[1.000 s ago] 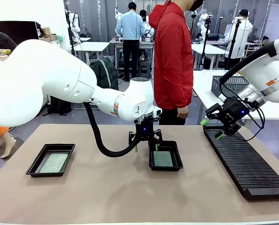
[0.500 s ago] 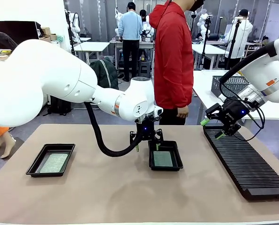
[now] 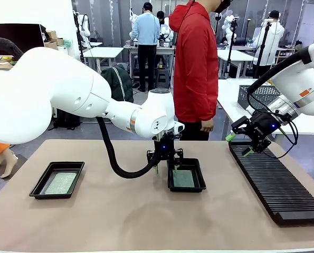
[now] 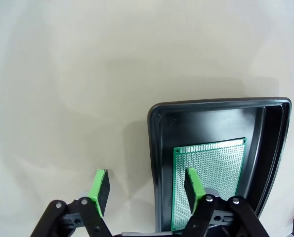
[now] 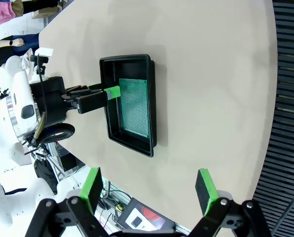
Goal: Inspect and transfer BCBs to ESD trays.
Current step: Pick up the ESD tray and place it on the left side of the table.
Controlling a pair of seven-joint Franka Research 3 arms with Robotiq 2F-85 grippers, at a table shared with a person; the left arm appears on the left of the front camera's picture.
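Front view shows the left gripper [image 3: 165, 164] is down low at the centre ESD tray [image 3: 186, 185] with fingers apart and empty — its BCB [image 3: 183, 178] lies flat inside, apparently delivered — while the right gripper [image 3: 240, 144] hangs open over the slotted rack [image 3: 275, 185].

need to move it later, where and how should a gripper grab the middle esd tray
Judging by its shape, take the middle ESD tray by a raised long rim wall, from above, one finger inside and one outside. The BCB lies flat on its floor, leaving a bare strip beside the rim.
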